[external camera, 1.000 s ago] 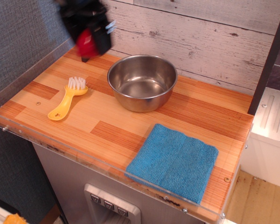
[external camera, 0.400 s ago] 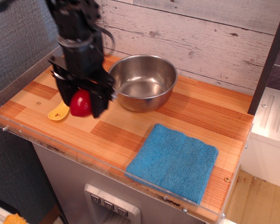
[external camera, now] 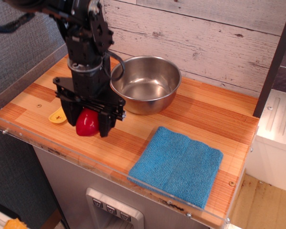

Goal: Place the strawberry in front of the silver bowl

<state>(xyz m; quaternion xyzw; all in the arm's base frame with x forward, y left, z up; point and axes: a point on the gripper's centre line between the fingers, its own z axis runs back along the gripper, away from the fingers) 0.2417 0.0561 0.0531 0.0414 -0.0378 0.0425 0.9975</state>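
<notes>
The silver bowl (external camera: pixel 146 84) stands empty at the back middle of the wooden tabletop. My black gripper (external camera: pixel 88 123) hangs down to the bowl's front left, shut on the red strawberry (external camera: pixel 87 122). The strawberry sits low between the fingers, at or just above the wood; I cannot tell if it touches. The arm covers part of the bowl's left rim.
A yellow brush (external camera: pixel 57 115) lies left of the gripper, mostly hidden behind it. A folded blue cloth (external camera: pixel 177 165) lies at the front right. A clear plastic lip (external camera: pixel 62 153) runs along the table's front edge. A plank wall stands behind the bowl.
The gripper has carried the strawberry from the back left corner forward and down, now low over the wood at the bowl's front left. It hides most of the brush.
</notes>
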